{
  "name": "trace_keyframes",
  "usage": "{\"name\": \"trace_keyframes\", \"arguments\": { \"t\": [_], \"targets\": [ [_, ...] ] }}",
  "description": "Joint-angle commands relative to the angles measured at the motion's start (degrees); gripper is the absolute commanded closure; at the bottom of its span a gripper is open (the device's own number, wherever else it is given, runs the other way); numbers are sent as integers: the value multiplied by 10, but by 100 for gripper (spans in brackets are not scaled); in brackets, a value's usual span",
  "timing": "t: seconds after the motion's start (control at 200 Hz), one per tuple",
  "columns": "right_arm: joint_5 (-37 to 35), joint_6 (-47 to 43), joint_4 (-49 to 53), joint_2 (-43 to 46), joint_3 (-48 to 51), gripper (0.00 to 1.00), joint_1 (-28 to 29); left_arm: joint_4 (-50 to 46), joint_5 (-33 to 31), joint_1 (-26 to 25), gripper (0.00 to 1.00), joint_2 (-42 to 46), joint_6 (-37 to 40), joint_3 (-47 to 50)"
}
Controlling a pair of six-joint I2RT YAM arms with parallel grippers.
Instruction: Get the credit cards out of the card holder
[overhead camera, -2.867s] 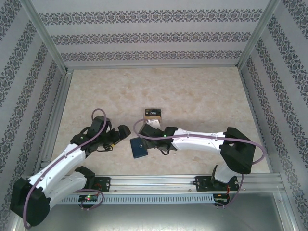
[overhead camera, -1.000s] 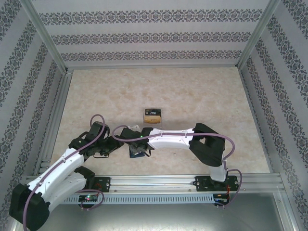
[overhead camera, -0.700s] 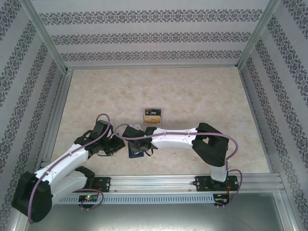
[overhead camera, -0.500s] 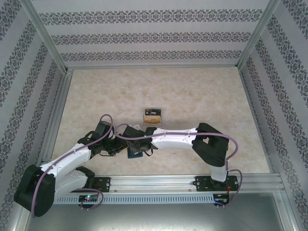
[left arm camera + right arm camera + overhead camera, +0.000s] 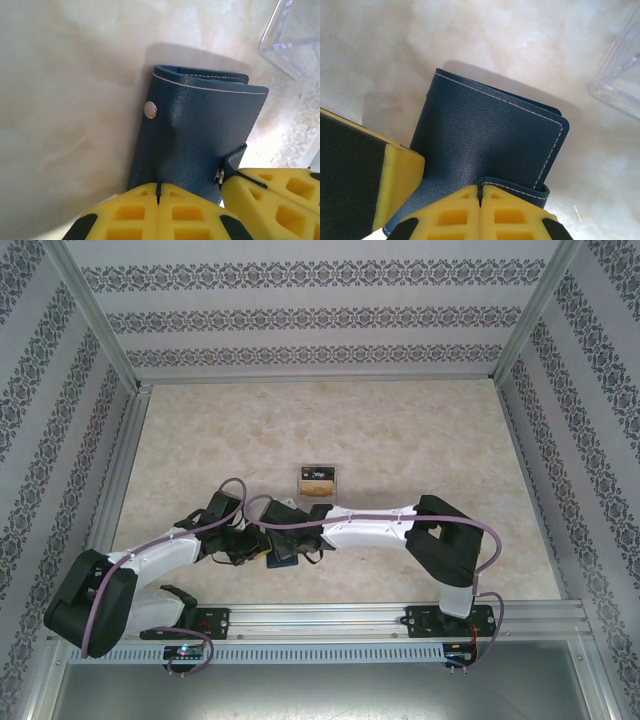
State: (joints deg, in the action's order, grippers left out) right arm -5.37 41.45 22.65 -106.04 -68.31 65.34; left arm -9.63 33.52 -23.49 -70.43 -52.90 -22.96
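Observation:
The card holder (image 5: 200, 130) is a dark navy wallet lying folded on the marble table, near the front in the top view (image 5: 282, 558). My left gripper (image 5: 158, 192) is shut on the wallet's near edge, and the cover buckles at the pinch. A silver snap (image 5: 150, 110) shows on the cover. My right gripper (image 5: 480, 192) is shut on the wallet's small side tab (image 5: 520, 189). The two grippers sit side by side on the wallet, left (image 5: 262, 552) and right (image 5: 293, 546). The credit cards are hidden.
A clear acrylic stand (image 5: 319, 481) stands just behind the wallet with something dark and tan in it; its corner shows in both wrist views (image 5: 295, 40) (image 5: 620, 85). The aluminium rail (image 5: 320, 618) runs along the near edge. Patterned walls enclose the table.
The left arm has swung right to the wallet and its gripper has shut on the wallet's edge. The right gripper has shut on the tab, then shifted slightly right.

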Motion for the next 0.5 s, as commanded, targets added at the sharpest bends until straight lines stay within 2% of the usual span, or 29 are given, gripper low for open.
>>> {"name": "trace_keyframes", "arguments": {
  "t": [0.0,0.165,0.495],
  "targets": [
    [4,2,-4,31,20,100,-9,-45,-45,6,100,-29,17,17],
    [11,6,-14,55,42,100,-21,-71,-66,6,100,-29,26,11],
    [22,21,-29,103,79,100,-46,-84,-69,6,100,-23,34,-1]
  ]
}}
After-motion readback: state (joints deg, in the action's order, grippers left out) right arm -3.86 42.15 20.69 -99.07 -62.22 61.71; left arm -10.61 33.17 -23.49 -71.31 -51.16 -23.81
